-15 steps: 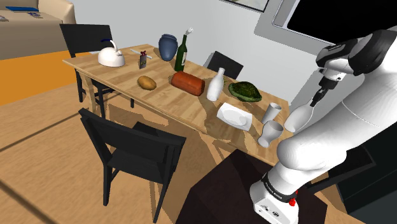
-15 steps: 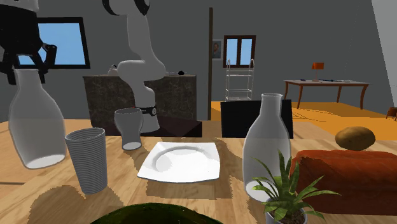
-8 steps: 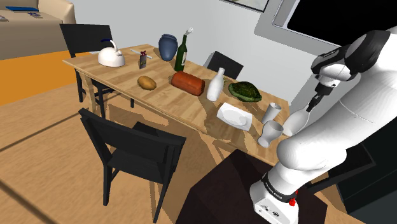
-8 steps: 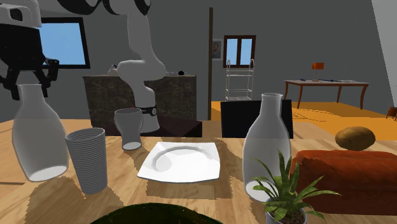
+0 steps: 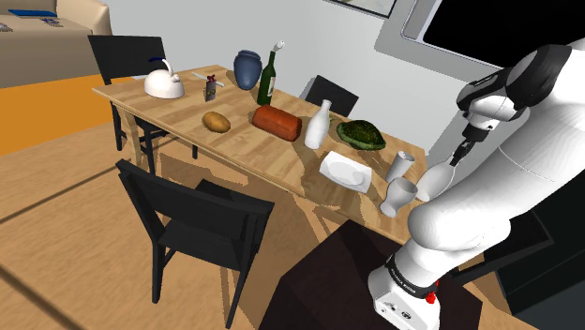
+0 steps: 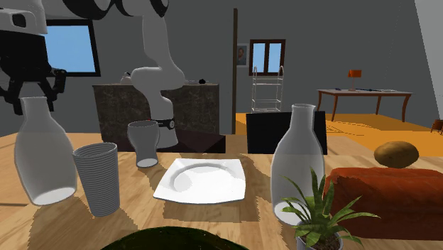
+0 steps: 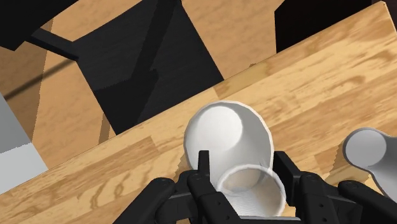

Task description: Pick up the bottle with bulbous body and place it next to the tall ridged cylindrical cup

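The wooden table (image 5: 178, 117) is holding the dishes, and the white arm (image 5: 525, 131) is reaching down over one end of it. The pale bottle (image 6: 42, 160) is hanging slightly tilted, low over the tabletop and just beside the ridged cup (image 6: 97, 177), on the second exterior view's left of it. Whether its base is touching the wood cannot be told. A white plate (image 6: 202, 179) is lying on the cup's other side. The gripper (image 6: 34, 96) is pinching the bottle's neck, its fingers (image 7: 203, 164) pressing in from both sides.
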You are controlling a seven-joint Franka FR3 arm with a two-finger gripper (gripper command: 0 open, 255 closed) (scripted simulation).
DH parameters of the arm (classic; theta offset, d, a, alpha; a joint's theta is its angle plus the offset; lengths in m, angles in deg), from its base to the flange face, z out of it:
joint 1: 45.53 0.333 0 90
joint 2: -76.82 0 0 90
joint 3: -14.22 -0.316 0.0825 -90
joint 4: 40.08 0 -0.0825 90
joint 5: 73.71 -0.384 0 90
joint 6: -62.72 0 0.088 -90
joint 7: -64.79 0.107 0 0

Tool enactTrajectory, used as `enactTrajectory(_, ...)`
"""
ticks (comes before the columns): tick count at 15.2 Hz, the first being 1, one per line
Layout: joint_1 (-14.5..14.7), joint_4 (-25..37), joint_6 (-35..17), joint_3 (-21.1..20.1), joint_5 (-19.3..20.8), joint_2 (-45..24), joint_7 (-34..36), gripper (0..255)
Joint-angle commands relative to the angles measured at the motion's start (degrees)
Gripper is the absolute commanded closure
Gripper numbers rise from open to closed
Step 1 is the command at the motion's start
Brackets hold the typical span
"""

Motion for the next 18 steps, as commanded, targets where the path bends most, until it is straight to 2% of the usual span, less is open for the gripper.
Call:
enactTrajectory(1,0.0,0.0,0.0,0.0,0.0,0.0,0.0,0)
enactTrajectory(6,0.0,0.0,0.0,0.0,0.0,0.0,0.0,0)
enactTrajectory(10,0.5,5.4,7.4,-1.0,1.5,2.6,1.2,0)
enactTrajectory(18,0.5,5.4,7.3,-1.0,1.5,2.6,1.2,0)
